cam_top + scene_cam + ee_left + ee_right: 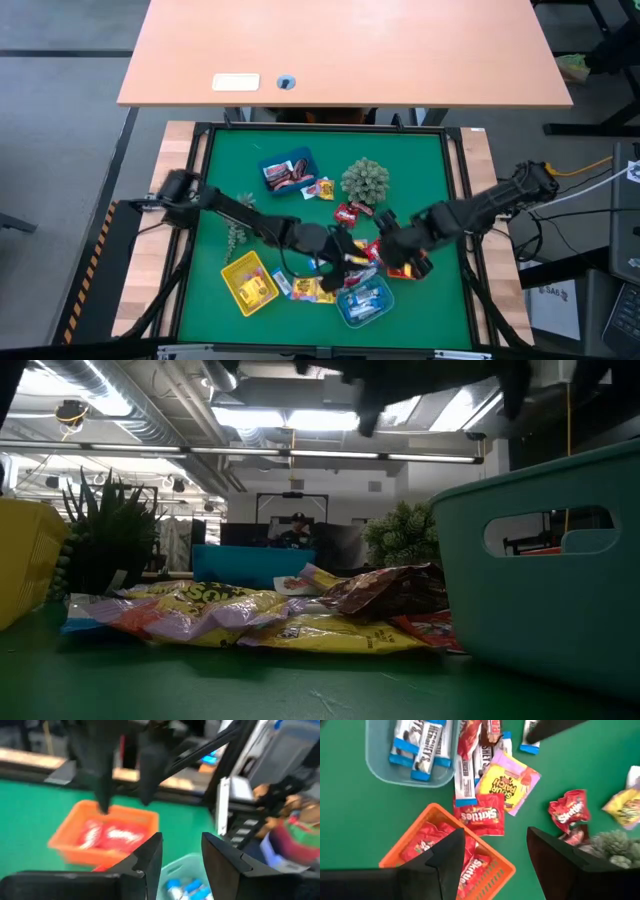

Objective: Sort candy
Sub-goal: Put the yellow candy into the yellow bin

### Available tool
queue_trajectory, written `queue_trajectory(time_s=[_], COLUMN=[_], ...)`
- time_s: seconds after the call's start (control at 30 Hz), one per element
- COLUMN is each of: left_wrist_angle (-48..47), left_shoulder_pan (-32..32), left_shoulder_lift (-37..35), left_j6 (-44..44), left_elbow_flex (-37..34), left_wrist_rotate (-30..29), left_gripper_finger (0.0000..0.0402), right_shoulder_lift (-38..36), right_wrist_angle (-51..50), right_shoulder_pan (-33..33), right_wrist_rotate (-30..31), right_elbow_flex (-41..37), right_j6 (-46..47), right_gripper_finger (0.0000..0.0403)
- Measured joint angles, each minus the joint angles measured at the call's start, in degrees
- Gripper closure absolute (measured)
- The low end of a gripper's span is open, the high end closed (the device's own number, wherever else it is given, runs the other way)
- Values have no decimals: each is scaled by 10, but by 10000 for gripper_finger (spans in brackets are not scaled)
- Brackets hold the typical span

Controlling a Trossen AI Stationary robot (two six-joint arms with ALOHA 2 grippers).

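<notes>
Loose candy (350,212) lies on the green mat (420,160), with more candy (507,780) in the right wrist view: red, yellow and blue-and-white packets. The orange tray (427,827) holds red packets. Blue-and-white bars fill the teal tray (365,303). The yellow tray (248,282) and the blue tray (288,172) hold candy too. My right gripper (495,855) hangs open above the orange tray's edge, fingers pointing down. My left gripper (182,840) is open and empty, raised over the mat's middle near the teal tray (187,865), facing the orange tray (107,837).
A round green plant (365,180) stands at the mat's far middle and a thin one (237,232) at the left. A raised frame (455,200) borders the mat. In the low view, a candy pile (280,610) lies between the yellow tray (20,560) and the teal tray (540,560).
</notes>
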Motion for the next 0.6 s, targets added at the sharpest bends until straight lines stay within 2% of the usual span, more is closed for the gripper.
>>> queue_trajectory(time_s=[0.2,0.43,0.6], left_wrist_angle=[-250,-505,-626], left_shoulder_pan=[19,14,-1], left_shoulder_lift=[-111,-227,-273], left_j6=[0,4,2], left_elbow_flex=[0,0,0], left_wrist_rotate=[-5,-9,-80], left_gripper_finger=[281,282,282], right_shoulder_lift=[-2,-2,-1], right_wrist_angle=[45,171,254], right_shoulder_pan=[-77,-134,-162], right_wrist_rotate=[-108,-118,-118], right_elbow_flex=[-2,-51,-104], right_j6=[-51,-50,-62], right_gripper_finger=[189,189,189])
